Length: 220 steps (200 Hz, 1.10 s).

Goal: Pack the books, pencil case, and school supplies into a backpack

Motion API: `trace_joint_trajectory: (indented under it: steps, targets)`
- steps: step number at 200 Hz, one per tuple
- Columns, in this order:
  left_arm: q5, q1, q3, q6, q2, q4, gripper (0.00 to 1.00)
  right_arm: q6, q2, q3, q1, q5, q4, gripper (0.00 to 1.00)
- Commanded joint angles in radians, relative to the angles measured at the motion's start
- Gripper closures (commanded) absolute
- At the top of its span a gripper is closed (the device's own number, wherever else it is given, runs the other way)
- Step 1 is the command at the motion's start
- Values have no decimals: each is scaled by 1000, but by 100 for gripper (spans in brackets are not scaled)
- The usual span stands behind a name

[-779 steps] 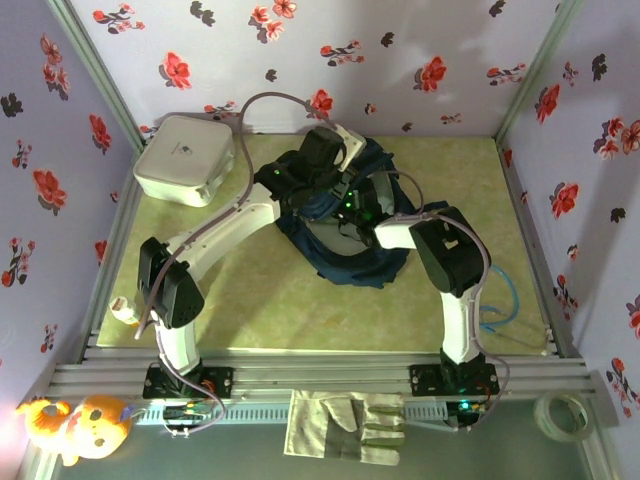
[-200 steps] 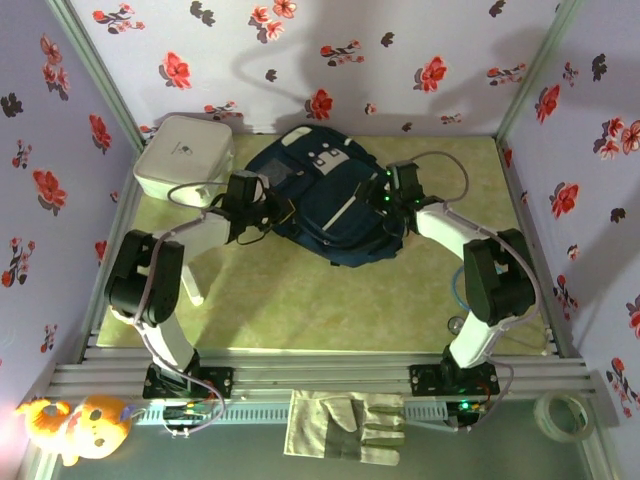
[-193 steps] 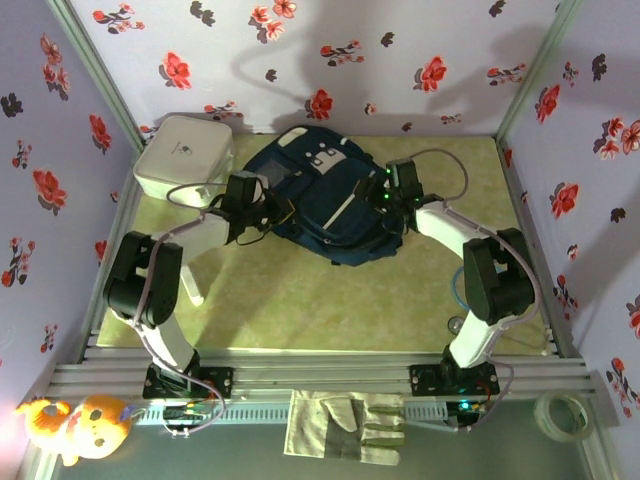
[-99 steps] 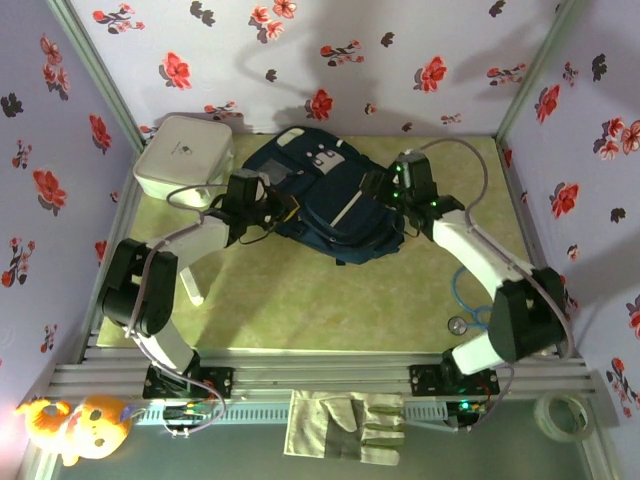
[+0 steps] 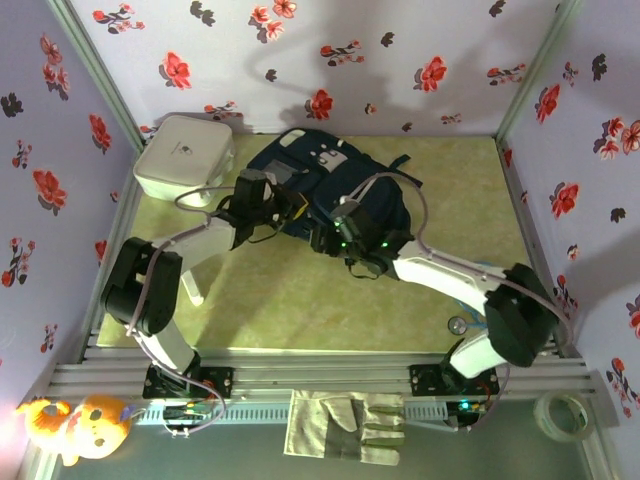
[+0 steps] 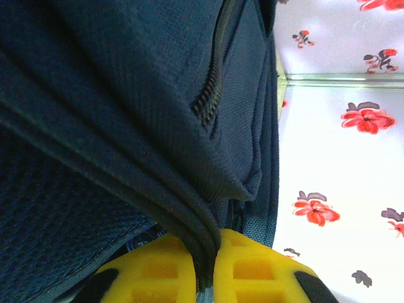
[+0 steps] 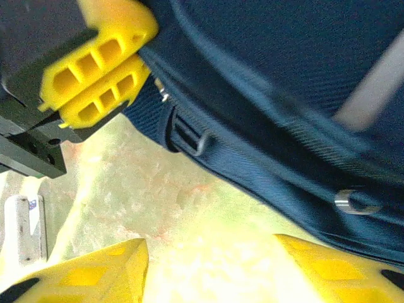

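The large navy-blue fabric backpack with light grey patches lies flat on the far half of the table, its grey patches toward the back wall. From the left wrist camera I see its mesh cloth and one zipper line very close. From the right wrist camera I see its lower seam, a pale stripe and a small metal ring.

The left pincer is at the backpack's left edge. Its yellow fingers are pressed together on a thick fold of the blue cloth, so it holds the backpack. The right wrist camera confirms this: the same left pincer is closed on the edge of the bag.

The right pincer is low at the near edge of the backpack. Its two yellow fingers stand wide apart, and between them I see only the surface, so it holds nothing.

The surface is a pale yellow-green mat with a faint marbled pattern. A white square box with rounded corners sits in the far left corner, just beside the backpack.

The room is closed by lilac walls printed with red and dark flowers. In front of the arm bases there is a grey metal rail, and past it a grey work glove, an orange soft toy and a roll of clear tape.
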Motion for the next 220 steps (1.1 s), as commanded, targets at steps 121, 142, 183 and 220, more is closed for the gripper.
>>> trace_joint_trajectory:
  steps: [121,142,183,220]
  targets:
    - [-27,14,-44,157,11,-60,57,26,106,-73,-102,234,166,54]
    - [-21,14,-32,173,31,-65,55,6,96,-72,-105,216,169,54]
    - [-1,14,36,285,49,-153,52,5,97,-44,-108,158,152,53]
    - [-91,0,175,664,23,-477,49,36,44,-74,-117,154,143,51]
